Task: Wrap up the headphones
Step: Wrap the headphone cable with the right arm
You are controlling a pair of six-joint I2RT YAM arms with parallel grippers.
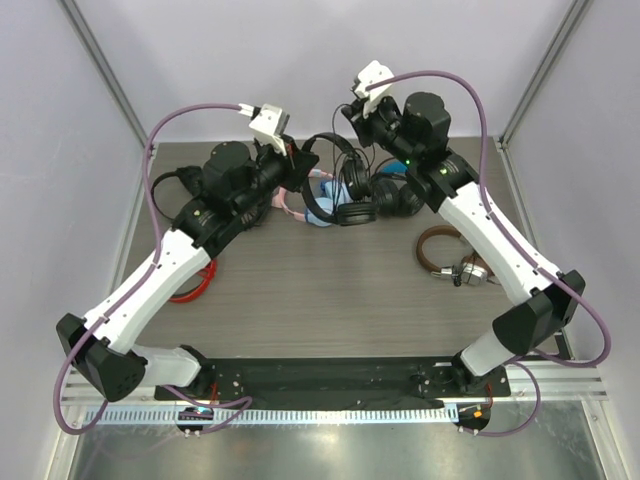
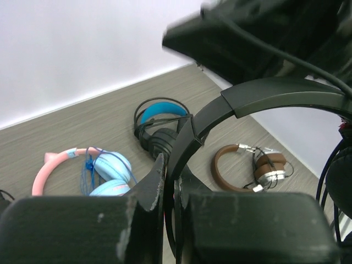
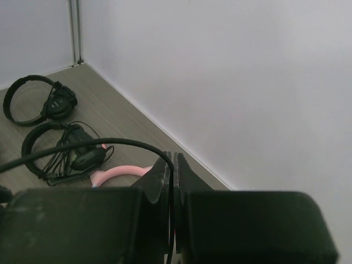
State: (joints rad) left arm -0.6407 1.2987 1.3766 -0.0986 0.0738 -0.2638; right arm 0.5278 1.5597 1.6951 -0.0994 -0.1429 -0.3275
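The slim black headphones are lifted off the table at the back centre. My left gripper is shut on their thin headband, which arcs up to the right from between its fingers in the left wrist view. My left gripper pinches the band near its middle. My right gripper is raised just right of the headband. In the right wrist view my right gripper is shut on the thin black cable, which runs off to the left.
A pink-and-blue pair and a bulky black pair with blue lining lie under the grippers. A brown pair lies at the right. A red pair and another black pair lie at the left. Walls stand close behind.
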